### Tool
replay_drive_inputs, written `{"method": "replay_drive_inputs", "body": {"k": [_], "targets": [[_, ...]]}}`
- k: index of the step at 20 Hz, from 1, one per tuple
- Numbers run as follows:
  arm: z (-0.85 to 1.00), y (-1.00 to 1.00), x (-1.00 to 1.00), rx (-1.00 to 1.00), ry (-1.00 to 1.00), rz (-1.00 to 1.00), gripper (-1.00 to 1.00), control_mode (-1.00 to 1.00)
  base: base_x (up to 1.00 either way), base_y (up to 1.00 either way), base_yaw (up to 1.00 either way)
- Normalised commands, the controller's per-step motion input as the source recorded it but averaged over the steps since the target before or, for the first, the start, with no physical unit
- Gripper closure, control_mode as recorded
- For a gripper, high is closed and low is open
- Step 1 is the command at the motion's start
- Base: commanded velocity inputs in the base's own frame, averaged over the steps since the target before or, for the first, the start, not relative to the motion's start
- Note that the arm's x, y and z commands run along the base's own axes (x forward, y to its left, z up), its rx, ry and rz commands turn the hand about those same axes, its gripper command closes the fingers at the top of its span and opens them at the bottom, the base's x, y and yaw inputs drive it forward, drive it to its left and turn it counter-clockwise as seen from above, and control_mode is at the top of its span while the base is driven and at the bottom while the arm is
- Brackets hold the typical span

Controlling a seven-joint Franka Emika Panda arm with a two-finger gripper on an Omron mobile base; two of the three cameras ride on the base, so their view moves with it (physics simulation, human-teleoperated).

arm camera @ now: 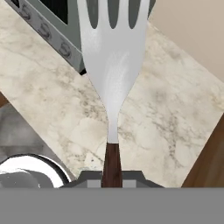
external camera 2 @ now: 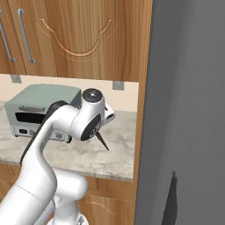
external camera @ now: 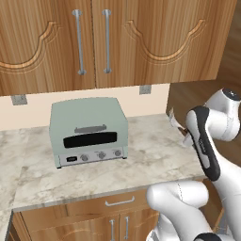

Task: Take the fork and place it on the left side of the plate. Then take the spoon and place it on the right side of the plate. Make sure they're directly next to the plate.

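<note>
Hand [arm camera: 112,175]: clamped on fork [arm camera: 113,65] by its dark handle, above the counter [arm camera: 166,127].
Fork: tines pointing away, toward the toaster oven [external camera: 89,132].
Counter: marble, carrying toaster oven.

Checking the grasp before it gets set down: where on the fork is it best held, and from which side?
By the dark brown handle, from the handle end, as the gripper grips the fork now. The handle is narrow and straight, and the broad silver head and tines point away over the counter.
</note>
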Motion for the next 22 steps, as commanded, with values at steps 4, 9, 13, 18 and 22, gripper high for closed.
{"method": "replay_drive_inputs", "body": {"k": [4,9,13,18,22], "targets": [[0.18,0.42,-0.32,0.00,0.00,0.00,1.00,-1.00,0.00,0.00,0.00],[0.00,0.24,-0.59,0.00,0.00,0.00,1.00,-1.00,0.00,0.00,0.00],[0.29,0.15,-0.47,-0.01,-0.13,0.00,1.00,-1.00,0.00,0.00,0.00],[0.27,0.10,-0.16,0.00,-0.10,0.00,1.00,1.00,-0.04,0.08,0.00],[0.00,0.00,0.00,0.00,0.00,0.00,1.00,1.00,-0.09,0.14,0.01]]}}
